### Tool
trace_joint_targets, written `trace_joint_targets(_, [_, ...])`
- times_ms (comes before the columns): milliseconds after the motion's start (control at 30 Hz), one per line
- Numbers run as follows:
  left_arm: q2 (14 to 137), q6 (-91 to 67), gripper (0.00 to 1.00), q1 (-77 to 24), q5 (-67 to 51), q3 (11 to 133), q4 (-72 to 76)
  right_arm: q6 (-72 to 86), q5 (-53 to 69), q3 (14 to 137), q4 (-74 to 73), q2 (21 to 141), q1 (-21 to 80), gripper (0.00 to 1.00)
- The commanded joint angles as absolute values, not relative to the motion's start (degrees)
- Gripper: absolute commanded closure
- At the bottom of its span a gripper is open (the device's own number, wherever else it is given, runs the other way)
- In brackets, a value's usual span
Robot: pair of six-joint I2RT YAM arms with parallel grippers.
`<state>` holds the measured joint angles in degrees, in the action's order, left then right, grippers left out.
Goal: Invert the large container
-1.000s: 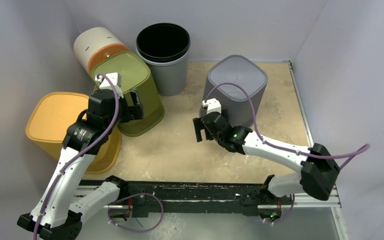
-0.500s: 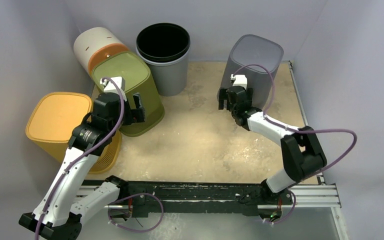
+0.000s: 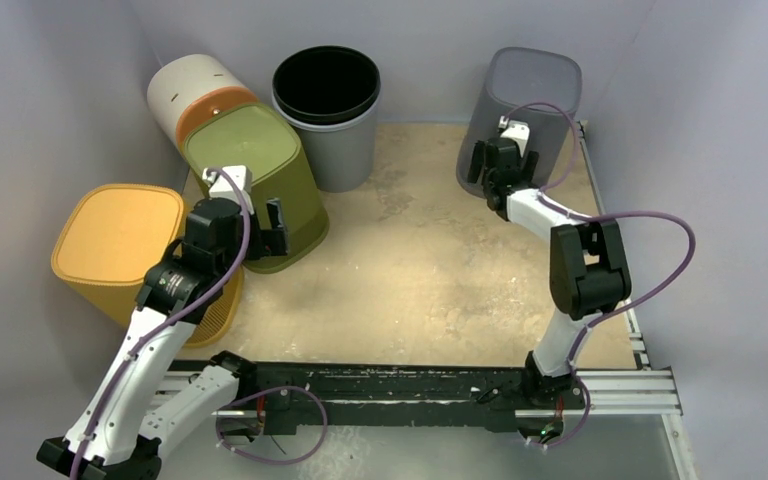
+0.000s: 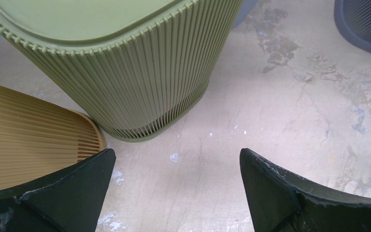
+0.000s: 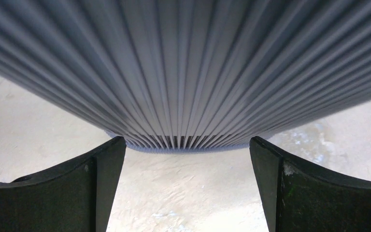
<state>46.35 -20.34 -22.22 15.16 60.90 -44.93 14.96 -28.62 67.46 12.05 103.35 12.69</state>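
Observation:
The large grey ribbed container stands at the back right corner against the walls, closed end up, seemingly tipped backward. In the right wrist view its ribbed wall fills the top, its lower rim close above the floor. My right gripper is open and empty, its jaws spread just in front of that rim, touching nothing that I can see. My left gripper is open and empty over bare floor, beside the green ribbed container.
The green container leans among a yellow ribbed container, a white and orange cylinder and a grey bin with black rim at the back left. Walls close in on both sides and behind.
My right arm has stretched far back, and the grey container has moved from mid-table into the back right corner. My left gripper has sunk a little beside the green container.

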Motion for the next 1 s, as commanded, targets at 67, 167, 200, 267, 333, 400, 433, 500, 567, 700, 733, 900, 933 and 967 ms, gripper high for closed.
trace_joint_targets(67, [45.78, -18.83, 0.03, -22.35, 14.47, 60.05, -42.19, 16.57, -33.24, 68.12, 12.66, 101.27, 9.01, 0.00])
trace_joint_targets(167, [45.75, -19.34, 0.03, -22.36, 14.39, 60.31, -42.31, 16.61, -34.95, 67.93, 11.61, 100.12, 7.85, 0.00])
trace_joint_targets(200, [45.72, -19.47, 0.03, -22.34, 14.25, 60.43, -42.39, 16.53, -34.93, 67.92, 11.31, 99.58, 7.54, 0.00])
trace_joint_targets(267, [45.43, -19.91, 0.03, -22.38, 14.00, 60.76, -42.58, 16.04, -34.32, 67.85, 10.48, 98.14, 7.30, 0.00])
trace_joint_targets(333, [45.11, -20.18, 0.03, -22.34, 13.75, 61.26, -42.67, 16.41, -31.61, 68.02, 8.87, 95.95, 7.30, 0.00])
trace_joint_targets(400, [45.30, -20.53, 0.03, -22.37, 13.70, 62.78, -43.22, 15.13, -28.40, 67.39, 8.44, 92.60, 7.88, 0.00])
trace_joint_targets(433, [45.65, -20.83, 0.03, -22.34, 13.74, 63.90, -43.72, 14.66, -25.87, 66.88, 7.98, 90.65, 8.60, 0.00])
trace_joint_targets(500, [46.31, -21.44, 0.03, -22.38, 13.47, 66.28, -44.47, 13.47, -23.04, 66.04, 7.30, 86.71, 11.03, 0.00])
trace_joint_targets(567, [47.18, -21.91, 0.03, -22.39, 13.16, 68.62, -44.89, 12.14, -20.88, 66.50, 6.27, 83.46, 15.36, 0.00])
trace_joint_targets(700, [48.41, -21.96, 0.03, -22.33, 12.69, 70.94, -45.00, 12.22, -10.84, 72.76, 1.21, 81.75, 19.12, 0.00])
trace_joint_targets(733, [48.69, -21.96, 0.03, -22.35, 12.59, 71.27, -44.94, 12.48, -8.97, 74.63, 0.53, 82.19, 19.34, 0.00])
trace_joint_targets(900, [49.59, -22.78, 0.03, -22.35, 10.80, 71.90, -43.45, 13.15, -3.73, 88.00, -3.33, 89.15, 20.57, 0.00])
trace_joint_targets(933, [49.61, -22.90, 0.03, -22.34, 10.56, 71.89, -43.21, 13.44, -2.90, 91.31, -4.17, 91.21, 20.76, 0.00])
trace_joint_targets(967, [49.70, -22.92, 0.03, -22.33, 10.28, 71.96, -43.08, 13.67, -1.90, 94.92, -5.25, 93.49, 21.01, 0.00])
